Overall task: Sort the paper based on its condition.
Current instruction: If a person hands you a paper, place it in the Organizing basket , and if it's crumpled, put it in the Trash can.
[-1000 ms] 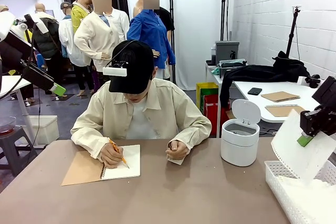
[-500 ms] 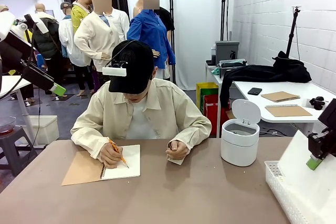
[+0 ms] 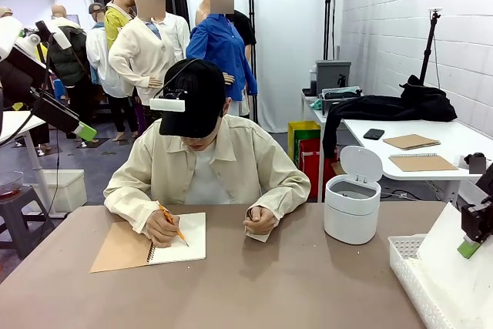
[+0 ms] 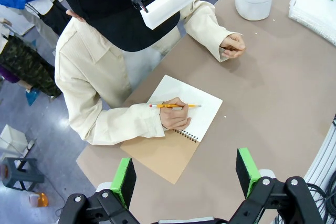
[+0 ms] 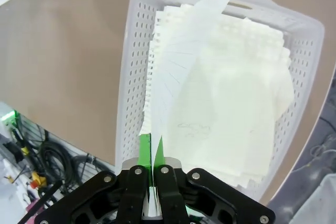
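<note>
My right gripper (image 5: 151,149) is shut on the lower edge of a thin white sheet of paper (image 5: 184,66) with a ragged, hole-punched side. The sheet stands tilted over the white slotted basket (image 5: 130,82), which holds a stack of more white paper (image 5: 241,103). In the front view the right gripper (image 3: 469,247) hangs at the far right with the sheet (image 3: 443,267) reaching down into the basket (image 3: 407,269). My left gripper (image 4: 185,176) is open and holds nothing, high above the table, angled toward the person's notebook.
A person sits at the far side and writes with a pencil (image 3: 172,225) in a kraft-covered spiral notebook (image 3: 123,248). A white round bin (image 3: 352,207) with its lid up stands left of the basket. Bare brown table (image 3: 269,283) lies between notebook and basket.
My right gripper has come down and moved right with the sheet, bringing it lower over the basket. The left arm and the person have stayed in place.
</note>
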Controlling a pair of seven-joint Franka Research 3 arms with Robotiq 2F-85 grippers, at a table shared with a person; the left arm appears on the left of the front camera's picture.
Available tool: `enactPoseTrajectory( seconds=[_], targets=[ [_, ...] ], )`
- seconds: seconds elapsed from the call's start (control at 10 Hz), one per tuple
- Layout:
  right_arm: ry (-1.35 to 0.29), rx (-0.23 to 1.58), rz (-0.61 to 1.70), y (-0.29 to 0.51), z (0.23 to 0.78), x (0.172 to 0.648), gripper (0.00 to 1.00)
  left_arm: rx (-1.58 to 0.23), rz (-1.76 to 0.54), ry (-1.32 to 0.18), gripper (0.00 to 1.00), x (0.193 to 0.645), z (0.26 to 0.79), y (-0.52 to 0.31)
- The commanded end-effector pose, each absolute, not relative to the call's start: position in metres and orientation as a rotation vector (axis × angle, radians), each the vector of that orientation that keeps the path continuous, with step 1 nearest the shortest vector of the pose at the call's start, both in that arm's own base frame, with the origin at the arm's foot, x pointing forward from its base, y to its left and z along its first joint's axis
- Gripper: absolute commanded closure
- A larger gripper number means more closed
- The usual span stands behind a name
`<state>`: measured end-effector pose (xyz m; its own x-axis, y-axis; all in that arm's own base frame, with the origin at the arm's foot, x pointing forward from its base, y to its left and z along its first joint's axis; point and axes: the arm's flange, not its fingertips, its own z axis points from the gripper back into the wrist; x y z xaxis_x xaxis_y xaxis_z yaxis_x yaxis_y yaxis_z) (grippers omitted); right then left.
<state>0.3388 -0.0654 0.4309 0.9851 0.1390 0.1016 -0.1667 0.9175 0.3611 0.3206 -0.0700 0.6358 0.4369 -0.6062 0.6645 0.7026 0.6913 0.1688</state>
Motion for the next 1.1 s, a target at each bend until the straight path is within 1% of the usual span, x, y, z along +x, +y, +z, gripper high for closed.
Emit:
enactPoseTrajectory(
  seconds=[0.0, 0.2, 0.4, 0.7, 0.8, 1.0],
  targets=[
    [-0.081, 0.377, 0.192, -0.051, 0.373, 0.305, 1.00, -0.135, -0.821, -0.767, 0.00, 0.321, 0.636, -0.069],
    [-0.067, 0.366, 0.211, -0.050, 0.357, 0.312, 1.00, -0.135, -0.821, -0.767, 0.00, 0.321, 0.636, -0.069],
    [-0.057, 0.393, 0.187, -0.053, 0.347, 0.314, 1.00, -0.135, -0.821, -0.767, 0.00, 0.321, 0.636, -0.069],
    [-0.002, 0.379, 0.161, -0.054, 0.344, 0.313, 1.00, -0.135, -0.821, -0.767, 0.00, 0.321, 0.636, -0.069],
    [-0.009, 0.372, 0.167, -0.069, 0.375, 0.363, 1.00, -0.135, -0.821, -0.767, 0.00, 0.321, 0.636, -0.069],
    [0.037, 0.404, 0.126, -0.067, 0.372, 0.362, 1.00, -0.135, -0.821, -0.767, 0.00, 0.321, 0.636, -0.069]
  ],
)
